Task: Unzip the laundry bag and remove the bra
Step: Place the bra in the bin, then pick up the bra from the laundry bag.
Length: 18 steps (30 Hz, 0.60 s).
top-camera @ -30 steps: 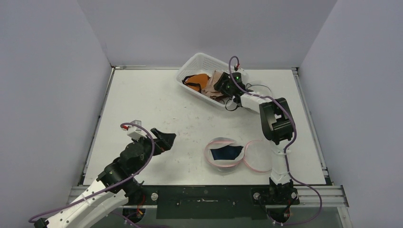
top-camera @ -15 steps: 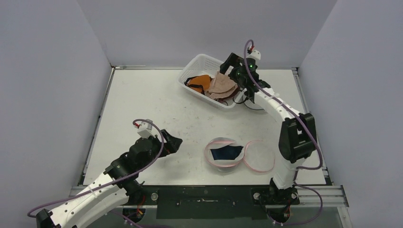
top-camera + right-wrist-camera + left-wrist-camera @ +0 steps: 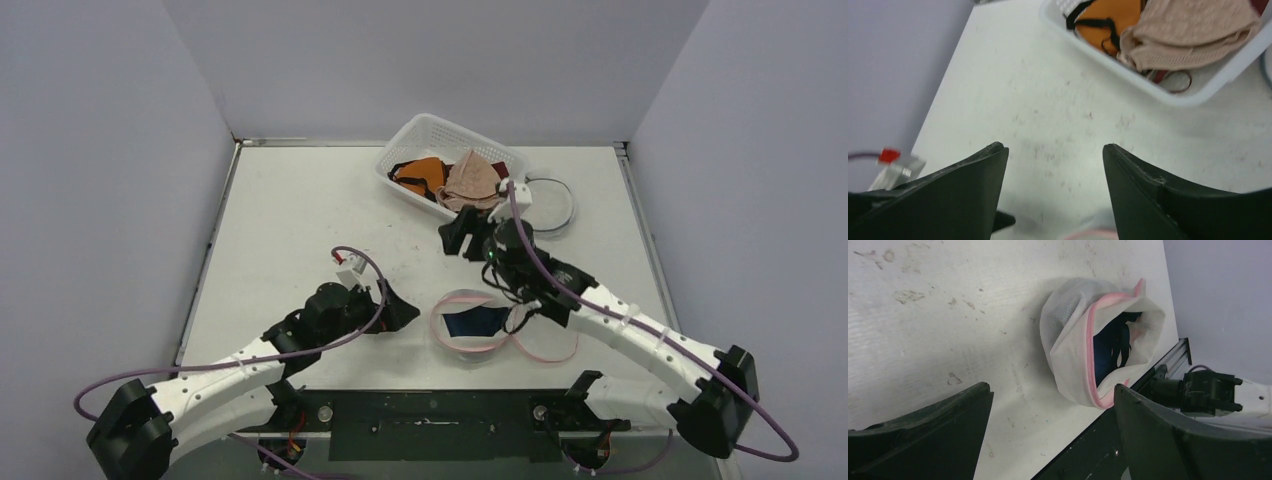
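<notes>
Lilac-grey walls box in a scuffed white table (image 3: 300, 220), seen from above. A white basket (image 3: 405, 135) sits at the far edge, holding an orange bra (image 3: 425, 172) and a beige bra (image 3: 470, 180). A round mesh pouch with a dark rim (image 3: 552, 200) lies just to the right of the basket. The laundry bag (image 3: 462, 342) lies near the front edge, unzipped, with its pink-trimmed flap folded out to the right. A dark blue garment (image 3: 478, 321) is still inside it. The left gripper (image 3: 397, 312) hovers just left of the bag, while the right gripper (image 3: 460, 236) hangs over bare table between bag and basket.

From the left wrist, both dark fingers (image 3: 923, 435) stand wide apart with nothing between them. Beyond them the bag's mouth gapes, and the blue garment's straps show inside the pink zip line.

From the right wrist (a slightly blurred picture), the fingers (image 3: 1173, 200) are also spread wide and hold nothing. Stained tabletop lies below them, and the basket with both bras is at the upper right.
</notes>
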### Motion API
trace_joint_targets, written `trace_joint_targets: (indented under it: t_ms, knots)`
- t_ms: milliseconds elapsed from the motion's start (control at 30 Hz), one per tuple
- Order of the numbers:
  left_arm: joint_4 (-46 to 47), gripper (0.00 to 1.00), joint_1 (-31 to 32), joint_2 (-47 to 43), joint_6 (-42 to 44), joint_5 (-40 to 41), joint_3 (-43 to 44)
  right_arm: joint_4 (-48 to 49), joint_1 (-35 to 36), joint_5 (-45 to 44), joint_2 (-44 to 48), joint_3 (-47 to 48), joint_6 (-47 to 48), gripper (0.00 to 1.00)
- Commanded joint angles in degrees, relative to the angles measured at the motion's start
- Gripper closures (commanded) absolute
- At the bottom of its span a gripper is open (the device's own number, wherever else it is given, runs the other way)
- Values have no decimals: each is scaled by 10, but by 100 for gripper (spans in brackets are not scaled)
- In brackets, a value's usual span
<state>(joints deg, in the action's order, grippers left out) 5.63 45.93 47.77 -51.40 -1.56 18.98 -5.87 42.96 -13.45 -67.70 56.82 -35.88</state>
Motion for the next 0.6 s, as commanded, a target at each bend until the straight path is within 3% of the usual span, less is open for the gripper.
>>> trace_joint_targets:
  t_ms: [0, 100, 200, 400, 567]
  knots:
    - [96, 11, 36, 51, 36, -39, 39, -43, 88, -82, 109, -112, -39, 35]
    - [95, 13, 73, 86, 60, -14, 54, -77, 147, -124, 152, -163, -76, 46]
    - [106, 16, 92, 125, 67, -10, 60, -87, 213, -170, 164, -204, -99, 50]
    - [124, 28, 97, 207, 65, -10, 66, -93, 280, -228, 122, -233, -134, 49]
    - [133, 52, 98, 250, 62, 27, 54, -83, 291, -249, 76, -241, -138, 39]
